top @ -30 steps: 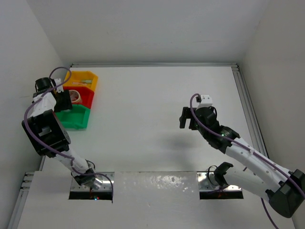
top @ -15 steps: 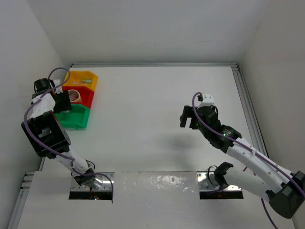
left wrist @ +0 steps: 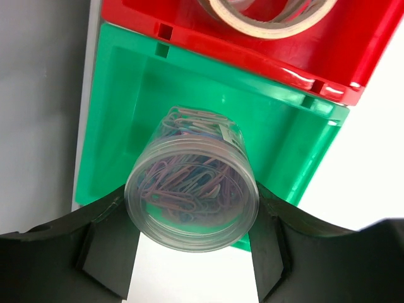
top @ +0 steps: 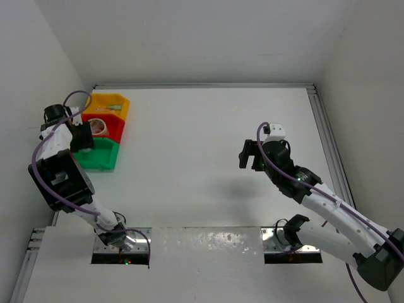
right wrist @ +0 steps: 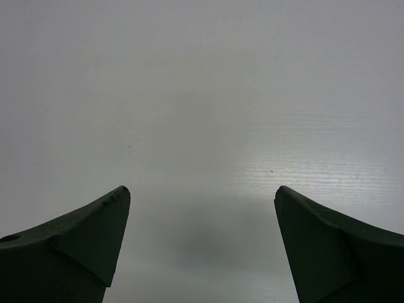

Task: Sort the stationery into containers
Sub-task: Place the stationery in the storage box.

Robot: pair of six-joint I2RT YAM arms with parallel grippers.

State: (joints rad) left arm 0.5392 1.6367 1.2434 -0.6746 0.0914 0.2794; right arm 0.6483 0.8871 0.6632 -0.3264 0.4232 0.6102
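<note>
- Left gripper (left wrist: 189,249) is clamped on a clear jar (left wrist: 192,196), one finger on each side of the body just behind the rim. The side grip leaves the jar's end free to go in first.
- Jar is packed with paper clips (left wrist: 183,173). It's airborne, tilted, far end pointing into the green bin (left wrist: 117,95). Can't tell if it touches the bin floor yet.
- Bins sit in a row at the far left of the table (top: 189,139): yellow bin (top: 117,106) farthest, red bin (left wrist: 360,57) in the middle, green nearest. They're butted together, so the jar has to go straight down into green to clear the red wall.
- Red holds a tan tape roll (left wrist: 271,19). Nothing visible in green, apart from the jar coming in. Yellow's contents are too small to make out from the top view.
- Right gripper (right wrist: 202,189) has its jaws wide apart with nothing between them, hovering over bare table right of centre, well away from the bins. My read is it's parked out of the left arm's way.
- No loose stationery visible on the table, so this looks like the last item.
- Next call: lower a bit, then let go. Risk: the round jar could roll toward the bin's open front if dropped from height.
</note>
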